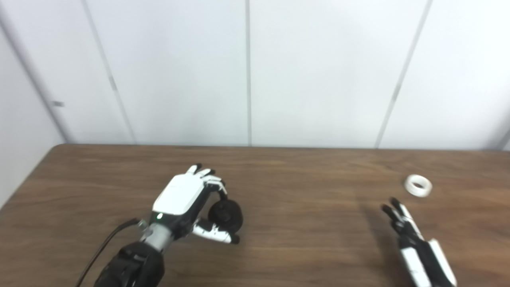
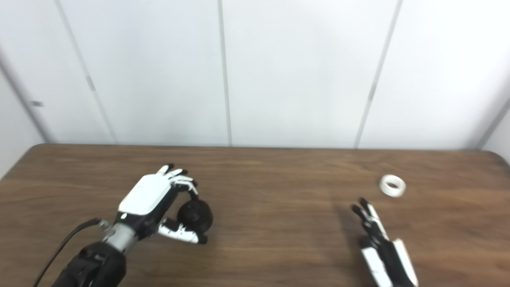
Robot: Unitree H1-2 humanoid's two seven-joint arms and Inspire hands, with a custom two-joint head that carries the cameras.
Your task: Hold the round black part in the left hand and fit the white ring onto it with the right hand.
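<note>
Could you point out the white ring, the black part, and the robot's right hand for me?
White ring (image 1: 418,185), left eye view, on its front rim.
Black part (image 1: 227,215), left eye view, on its round face.
Right hand (image 2: 372,225), right eye view, on its fingers.

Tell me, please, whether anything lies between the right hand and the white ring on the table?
Nothing visible does. The right hand is open, and only bare wooden table separates it from the white ring lying flat beyond its fingertips.
</note>
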